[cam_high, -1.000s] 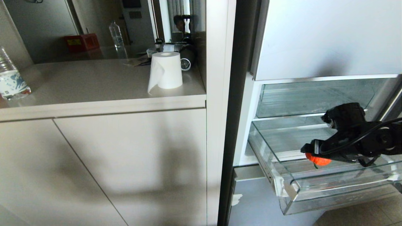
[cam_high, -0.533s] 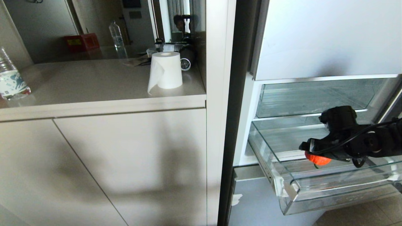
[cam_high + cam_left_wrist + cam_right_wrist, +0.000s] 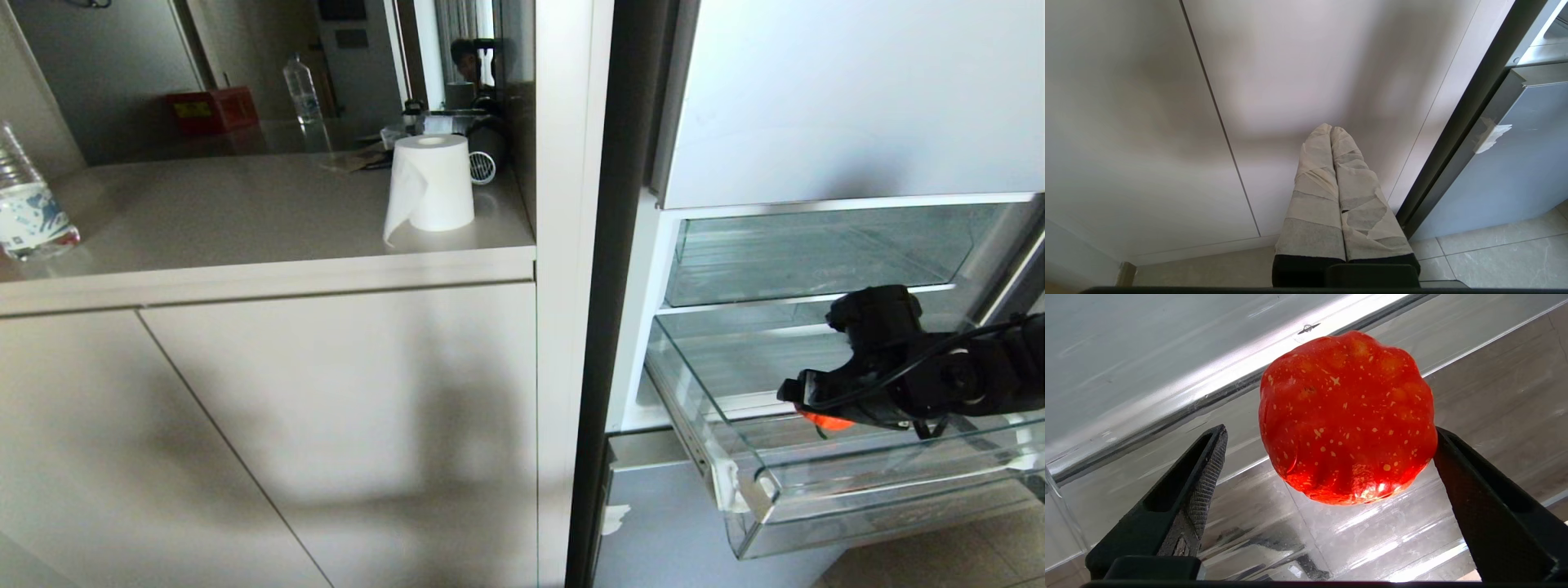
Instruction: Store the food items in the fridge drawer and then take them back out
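An orange-red ribbed food item (image 3: 1347, 416) lies on the ribbed floor of the clear fridge drawer (image 3: 865, 502), which is pulled out. My right gripper (image 3: 1329, 433) is open and straddles it: one finger (image 3: 1206, 477) stands well clear, the other finger (image 3: 1470, 486) is right at the food's side. In the head view the right gripper (image 3: 804, 398) hangs low over the drawer and only a sliver of the food item (image 3: 826, 421) shows under it. My left gripper (image 3: 1331, 130), its fingers wrapped in tape, is shut and empty, parked in front of a cabinet door.
A glass shelf (image 3: 816, 253) sits above the drawer, under the pale fridge panel (image 3: 849, 98). To the left is a counter (image 3: 269, 212) with a paper roll (image 3: 430, 184) and a water bottle (image 3: 28, 208). Cabinet doors (image 3: 326, 425) stand below it.
My right gripper has sunk lower into the drawer over the food item, hiding more of it. The food item itself has not moved and the jaws have stayed open.
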Robot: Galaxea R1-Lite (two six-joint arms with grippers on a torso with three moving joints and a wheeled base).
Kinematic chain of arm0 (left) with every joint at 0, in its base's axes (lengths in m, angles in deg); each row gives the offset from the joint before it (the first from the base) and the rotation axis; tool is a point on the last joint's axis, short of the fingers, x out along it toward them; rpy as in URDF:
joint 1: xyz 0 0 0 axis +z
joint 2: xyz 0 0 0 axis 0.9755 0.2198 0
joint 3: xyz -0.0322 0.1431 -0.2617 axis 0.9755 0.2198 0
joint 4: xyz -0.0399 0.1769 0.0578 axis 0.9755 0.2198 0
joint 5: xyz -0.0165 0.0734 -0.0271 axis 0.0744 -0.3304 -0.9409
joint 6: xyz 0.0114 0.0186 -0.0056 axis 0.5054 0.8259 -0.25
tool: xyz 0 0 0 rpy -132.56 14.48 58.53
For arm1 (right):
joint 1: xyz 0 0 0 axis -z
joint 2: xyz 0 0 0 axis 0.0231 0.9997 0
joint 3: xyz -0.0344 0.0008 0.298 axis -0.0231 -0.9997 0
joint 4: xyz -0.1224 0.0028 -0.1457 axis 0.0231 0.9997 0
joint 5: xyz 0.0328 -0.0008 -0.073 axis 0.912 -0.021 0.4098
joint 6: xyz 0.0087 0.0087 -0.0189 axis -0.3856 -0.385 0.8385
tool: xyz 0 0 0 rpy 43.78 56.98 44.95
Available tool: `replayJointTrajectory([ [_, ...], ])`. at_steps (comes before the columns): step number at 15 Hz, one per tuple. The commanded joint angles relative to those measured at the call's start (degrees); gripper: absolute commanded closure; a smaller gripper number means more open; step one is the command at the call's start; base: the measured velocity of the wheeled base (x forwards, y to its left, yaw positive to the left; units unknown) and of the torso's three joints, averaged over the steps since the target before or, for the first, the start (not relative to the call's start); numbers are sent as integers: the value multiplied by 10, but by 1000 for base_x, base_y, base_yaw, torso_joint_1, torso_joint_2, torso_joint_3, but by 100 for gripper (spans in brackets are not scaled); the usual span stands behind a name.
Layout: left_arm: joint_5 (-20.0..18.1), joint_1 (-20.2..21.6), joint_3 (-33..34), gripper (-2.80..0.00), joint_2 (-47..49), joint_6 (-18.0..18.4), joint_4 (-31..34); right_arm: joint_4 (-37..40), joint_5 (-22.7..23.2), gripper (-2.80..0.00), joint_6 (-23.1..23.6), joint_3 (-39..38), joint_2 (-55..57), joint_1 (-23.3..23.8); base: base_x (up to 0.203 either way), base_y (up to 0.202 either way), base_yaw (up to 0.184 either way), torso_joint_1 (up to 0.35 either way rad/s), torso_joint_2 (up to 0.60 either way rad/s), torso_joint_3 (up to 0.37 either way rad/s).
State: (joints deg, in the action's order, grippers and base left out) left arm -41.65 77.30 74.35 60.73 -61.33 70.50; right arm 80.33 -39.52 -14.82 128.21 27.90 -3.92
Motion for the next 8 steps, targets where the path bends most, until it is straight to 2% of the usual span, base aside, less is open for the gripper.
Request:
replayJointTrajectory([
  [1,0,0,0,0,0,0,0,0,-1,-280,-1,-4,1,1,0,0,0,0,0,0],
  [2,0,0,0,0,0,0,0,0,-1,-280,-1,-7,1,1,0,0,0,0,0,0],
  [3,0,0,0,0,0,0,1,0,-1,0,-1,-8,1,1,0,0,0,0,0,0],
  [8,0,0,0,0,0,0,1,0,0,0,-3,-7,-2,1,0,0,0,0,0,0],
])
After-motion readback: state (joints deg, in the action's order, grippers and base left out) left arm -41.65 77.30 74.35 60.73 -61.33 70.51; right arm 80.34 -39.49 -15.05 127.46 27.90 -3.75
